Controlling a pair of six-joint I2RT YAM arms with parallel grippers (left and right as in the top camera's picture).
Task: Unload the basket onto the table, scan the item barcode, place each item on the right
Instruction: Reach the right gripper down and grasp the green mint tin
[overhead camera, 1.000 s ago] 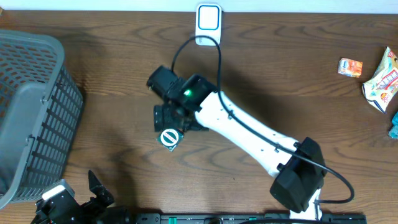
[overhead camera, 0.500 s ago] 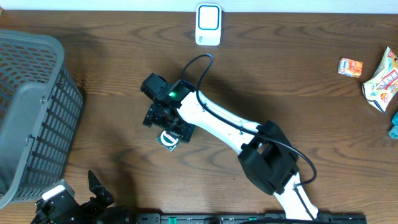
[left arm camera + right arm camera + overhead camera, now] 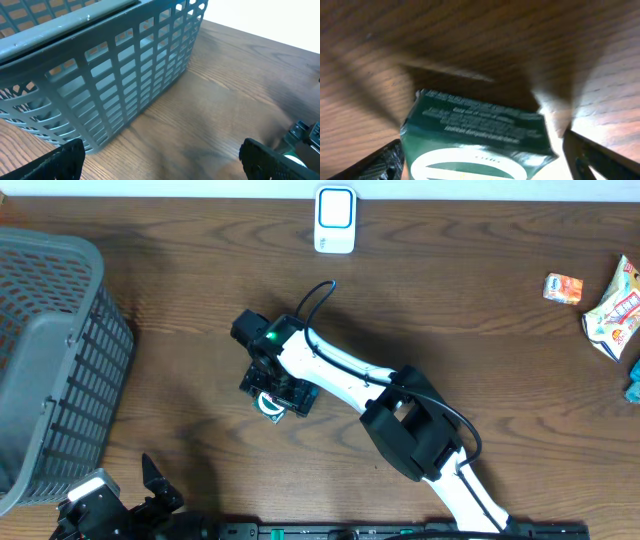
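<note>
At the left I see the grey plastic lattice basket (image 3: 95, 370); its contents I cannot tell. My left fingers (image 3: 60, 162) stand wide apart near it. On the brown wooden worktop (image 3: 480, 330), my right fingers (image 3: 600, 155) stand apart around the small dark green box (image 3: 475, 135).

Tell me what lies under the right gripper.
A green box lies on the table between the open fingers. Its underside is hidden, and no barcode shows.
</note>
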